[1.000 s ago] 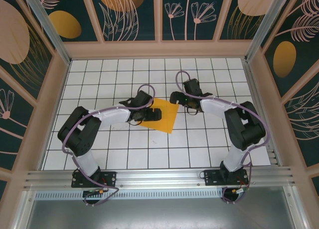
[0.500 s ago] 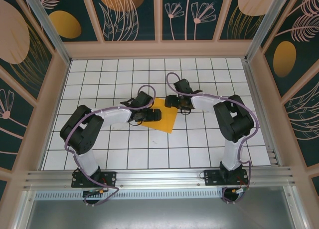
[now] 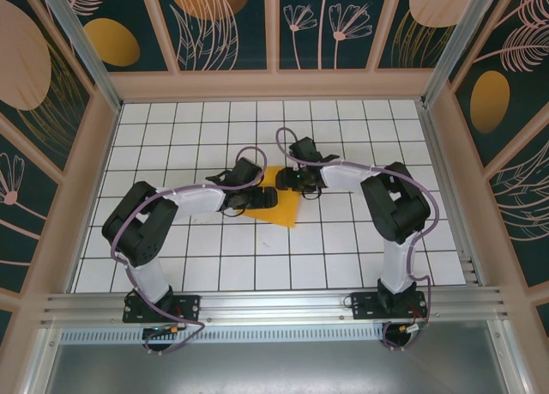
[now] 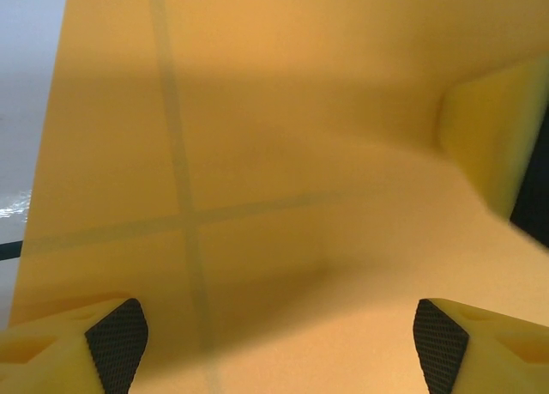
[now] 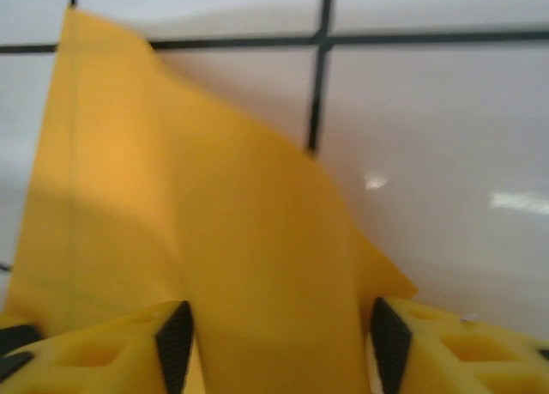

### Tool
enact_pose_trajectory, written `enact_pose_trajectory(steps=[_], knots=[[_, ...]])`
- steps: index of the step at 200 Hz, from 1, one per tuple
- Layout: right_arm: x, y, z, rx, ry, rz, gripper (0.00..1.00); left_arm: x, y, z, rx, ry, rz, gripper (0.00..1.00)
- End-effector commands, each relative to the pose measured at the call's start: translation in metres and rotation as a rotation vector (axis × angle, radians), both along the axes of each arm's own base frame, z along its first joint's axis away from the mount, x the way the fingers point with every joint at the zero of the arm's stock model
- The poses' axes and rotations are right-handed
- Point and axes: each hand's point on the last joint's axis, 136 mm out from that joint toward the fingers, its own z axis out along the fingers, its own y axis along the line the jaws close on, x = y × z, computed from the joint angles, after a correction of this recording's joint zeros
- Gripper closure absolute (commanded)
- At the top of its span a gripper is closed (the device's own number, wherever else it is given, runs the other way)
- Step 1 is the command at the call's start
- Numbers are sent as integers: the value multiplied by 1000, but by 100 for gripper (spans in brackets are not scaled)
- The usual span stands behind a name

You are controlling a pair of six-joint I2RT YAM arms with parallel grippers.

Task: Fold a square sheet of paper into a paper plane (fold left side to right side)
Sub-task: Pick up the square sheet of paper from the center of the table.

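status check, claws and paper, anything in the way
Left claw open, pads low over the square sheet of paper. Right claw open, raised sheet edge between its pads. Fold not yet laid over.

square sheet of paper [image 3: 287,209] partly under left pincer [image 3: 262,197], right pincer [image 3: 290,181]

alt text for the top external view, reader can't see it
Two robot arms reach from the near edge of a white gridded table to a square sheet of paper, orange-yellow, at its middle. The left gripper is over the sheet's left part, the right gripper at its far right corner.
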Motion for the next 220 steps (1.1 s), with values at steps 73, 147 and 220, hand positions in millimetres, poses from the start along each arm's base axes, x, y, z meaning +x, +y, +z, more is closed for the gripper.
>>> enact_pose_trajectory(steps=[73,147,220], knots=[[-18,7,73,474,-9,176,77,-8,29,70,-113,-113,11,6],[-48,-44,206,689,-315,414,79,-22,37,209,-403,-496,-156,2],[-117,-51,331,761,-581,718,79,-66,16,307,-558,-830,-505,1]])
